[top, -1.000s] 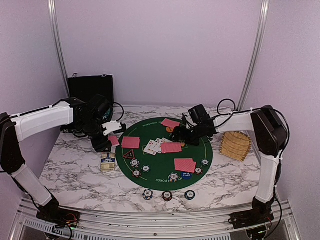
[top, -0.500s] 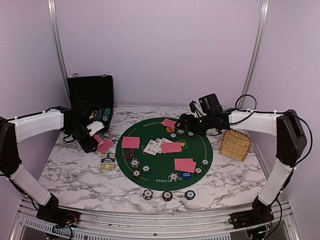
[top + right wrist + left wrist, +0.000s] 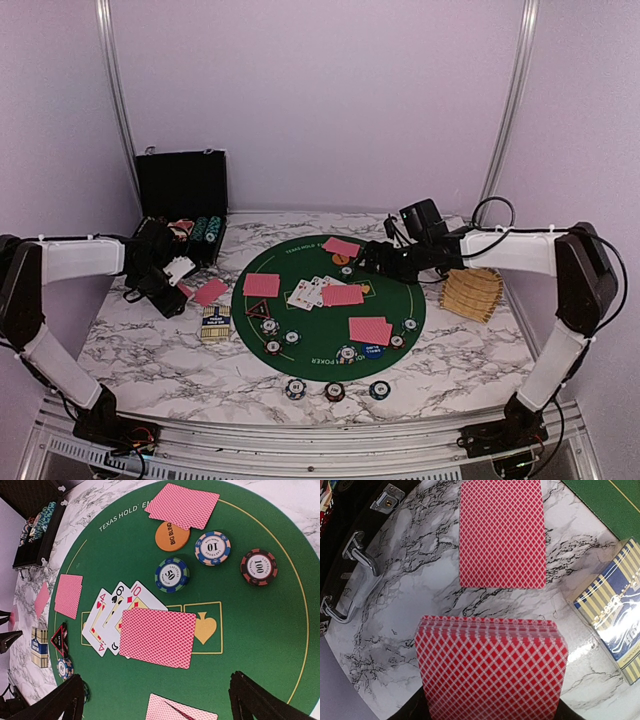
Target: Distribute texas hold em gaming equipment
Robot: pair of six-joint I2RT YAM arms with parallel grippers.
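Two level forearms (image 3: 85, 258) (image 3: 510, 245), left with deck (image 3: 490, 670)

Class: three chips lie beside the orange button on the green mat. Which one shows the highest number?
The dark red chip marked 100, the one farthest from the orange button; the other two read 10 and 50.

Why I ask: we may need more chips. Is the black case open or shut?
Open: the black case has its lid standing upright, and rows of chips show inside its base.
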